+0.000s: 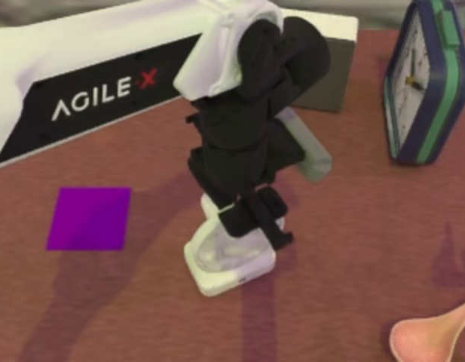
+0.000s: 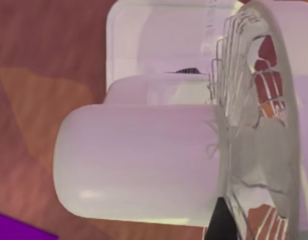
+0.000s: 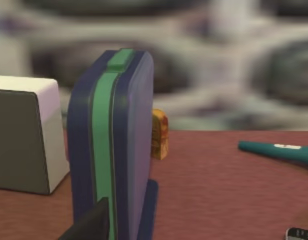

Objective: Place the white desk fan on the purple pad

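The white desk fan is at the table's middle, its rectangular base and translucent cage showing under my left gripper, which comes down on it from above and is shut on it. In the left wrist view the fan fills the picture, and one black finger sits in the notch between the motor housing and the cage. The purple pad lies flat to the fan's left, apart from it; its corner shows by the housing. My right arm is out of the top view; one dark finger shows by the clock.
A blue and green clock stands at the back right, close to my right wrist camera. A white-topped grey box sits behind the left arm. A pink object lies at the front right corner. A teal stick lies beyond the clock.
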You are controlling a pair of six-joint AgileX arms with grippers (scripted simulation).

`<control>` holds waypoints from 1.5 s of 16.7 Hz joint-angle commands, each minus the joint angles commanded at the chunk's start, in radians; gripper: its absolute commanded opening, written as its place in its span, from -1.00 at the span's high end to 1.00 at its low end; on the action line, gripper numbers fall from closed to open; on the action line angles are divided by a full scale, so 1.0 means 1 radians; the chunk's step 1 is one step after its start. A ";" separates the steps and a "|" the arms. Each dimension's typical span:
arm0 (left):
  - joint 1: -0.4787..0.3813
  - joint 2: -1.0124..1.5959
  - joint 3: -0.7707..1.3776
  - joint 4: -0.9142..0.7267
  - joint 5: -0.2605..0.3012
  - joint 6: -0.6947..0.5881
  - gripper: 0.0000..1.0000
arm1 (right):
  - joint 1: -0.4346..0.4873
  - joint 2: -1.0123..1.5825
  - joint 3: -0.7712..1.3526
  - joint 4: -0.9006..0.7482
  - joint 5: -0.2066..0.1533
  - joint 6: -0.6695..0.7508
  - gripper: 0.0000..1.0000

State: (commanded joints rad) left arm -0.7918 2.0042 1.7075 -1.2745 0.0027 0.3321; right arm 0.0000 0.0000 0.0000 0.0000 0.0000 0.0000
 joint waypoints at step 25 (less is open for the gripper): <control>0.076 -0.007 0.186 -0.201 0.002 0.108 1.00 | 0.000 0.000 0.000 0.000 0.000 0.000 -1.00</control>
State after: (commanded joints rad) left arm -0.7160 1.9967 1.8935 -1.4759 0.0052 0.4404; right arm 0.0000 0.0000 0.0000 0.0000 0.0000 0.0000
